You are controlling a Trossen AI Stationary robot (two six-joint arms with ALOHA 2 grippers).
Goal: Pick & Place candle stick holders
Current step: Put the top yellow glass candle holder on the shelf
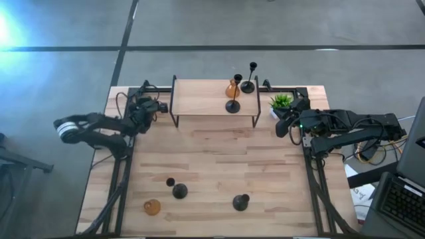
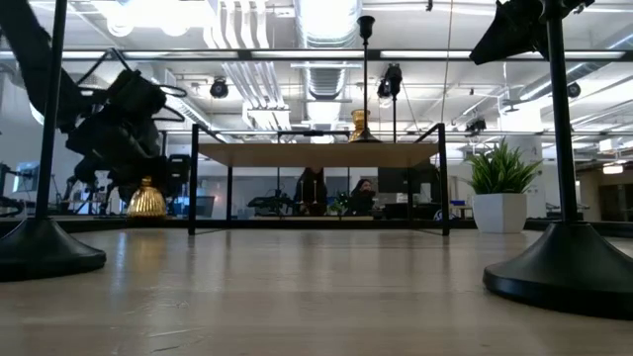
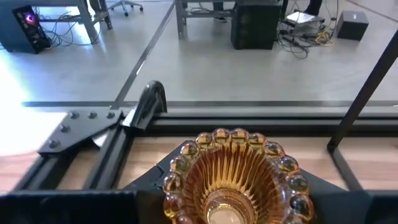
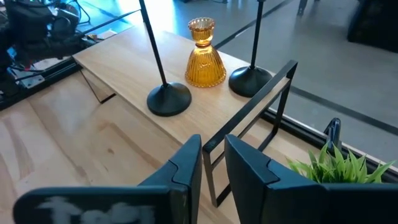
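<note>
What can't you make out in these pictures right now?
Amber holder in the left hand: base cut off by the left wrist view's bottom edge.
Black holders on the shelf: cups cut off by the right wrist view's top edge.
Near black holder: cup beyond the low view's top edge.

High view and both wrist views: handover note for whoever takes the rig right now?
Left gripper: shut on a held amber holder, at the shelf's left end.
Right gripper: empty, fingers a narrow gap apart, at the shelf's right end by the plant.
On the shelf: first black holder, second black holder, shelved amber holder.
At the table front: third black holder, fourth black holder, front amber holder.
Done: three shelved. Left, probably: place the held one, then the front three.
</note>
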